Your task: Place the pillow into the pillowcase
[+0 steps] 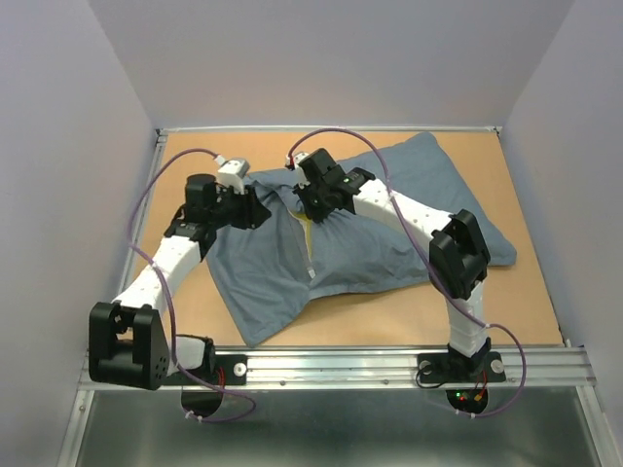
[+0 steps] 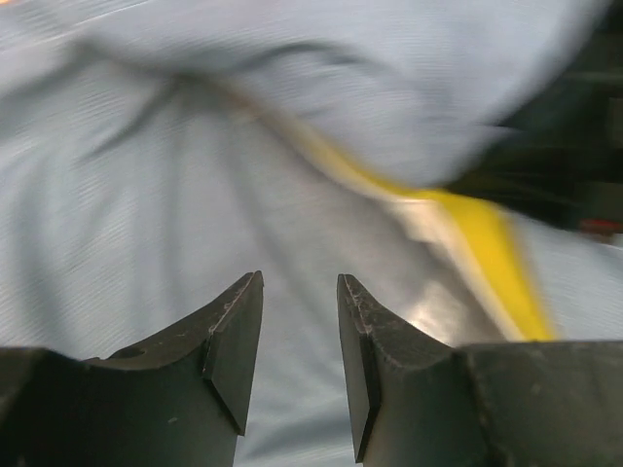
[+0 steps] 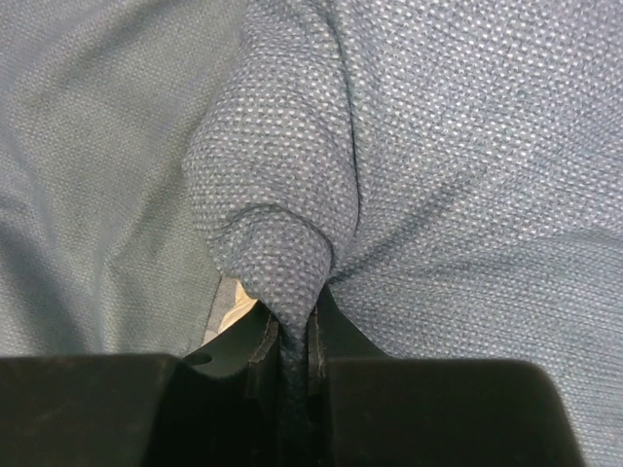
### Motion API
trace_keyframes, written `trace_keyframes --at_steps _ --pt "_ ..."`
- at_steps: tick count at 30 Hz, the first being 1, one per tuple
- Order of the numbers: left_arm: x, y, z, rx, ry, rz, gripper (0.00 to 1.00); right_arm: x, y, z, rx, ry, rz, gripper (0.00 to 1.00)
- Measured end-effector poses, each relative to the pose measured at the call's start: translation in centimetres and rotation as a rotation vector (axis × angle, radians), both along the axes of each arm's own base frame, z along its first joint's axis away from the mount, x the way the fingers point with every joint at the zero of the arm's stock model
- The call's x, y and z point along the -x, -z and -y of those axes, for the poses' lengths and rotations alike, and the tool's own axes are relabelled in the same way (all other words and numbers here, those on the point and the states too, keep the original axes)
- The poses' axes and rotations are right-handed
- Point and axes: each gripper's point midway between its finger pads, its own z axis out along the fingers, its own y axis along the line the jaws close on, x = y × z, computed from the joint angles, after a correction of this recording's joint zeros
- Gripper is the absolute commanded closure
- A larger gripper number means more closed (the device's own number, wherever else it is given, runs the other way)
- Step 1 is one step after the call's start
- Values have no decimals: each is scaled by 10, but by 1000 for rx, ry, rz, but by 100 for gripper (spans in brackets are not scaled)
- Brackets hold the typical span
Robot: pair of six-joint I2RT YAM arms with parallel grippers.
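The near end of the pillowcase [image 1: 277, 292] lies flat and limp on the counter [image 1: 516, 302], slate-blue face up. Mid-cloth, the left gripper [image 2: 299, 302] hangs spread just over the fabric, holding nothing, beside a yellow strip of the pillow [image 2: 492, 243] showing at the opening. The right gripper [image 3: 292, 350] is pinched on a fold of pillowcase. Farther right the case bulges, so the pillow seems mostly inside. Likely step: drawing the cloth over the last exposed edge. Next, the left gripper probably needs to catch the cloth by that strip.
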Motion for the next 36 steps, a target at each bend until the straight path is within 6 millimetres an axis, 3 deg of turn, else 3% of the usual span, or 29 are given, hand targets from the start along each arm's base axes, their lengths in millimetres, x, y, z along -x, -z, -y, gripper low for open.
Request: trace_keyframes --at_steps 3,5,10,16,17,18,20,23,24,29,32,34,36 --pt "14 -8 52 14 161 41 53 1 6 0 -4 8 -26 99" --pt "21 10 79 11 242 -1 53 1 6 -1 -12 17 -31 99" --pt "34 64 112 -24 334 -150 53 1 6 0 -29 38 -48 99" --pt "24 81 139 -38 390 -187 53 -16 5 18 -55 138 -69 99" --pt "22 84 142 -40 395 -191 35 -18 5 20 -57 147 -71 99" --pt "21 86 143 -41 399 -196 35 -20 5 22 -65 162 -78 99" --pt "-12 105 119 -183 160 -187 32 -19 4 21 -84 159 -94 99" --pt "-35 126 88 -298 -45 -189 32 -11 3 17 -110 149 -126 99" --pt "-41 125 82 -311 -85 -175 32 -7 4 16 -121 148 -142 99" --pt "-55 128 53 -352 -234 -139 32 4 9 15 -151 153 -202 99" --pt "-58 128 46 -365 -268 -133 29 5 9 15 -164 166 -222 99" --pt "-57 129 45 -367 -275 -139 45 5 8 14 -175 172 -229 99" --pt "-56 129 44 -366 -284 -146 54 5 8 14 -183 179 -238 100"
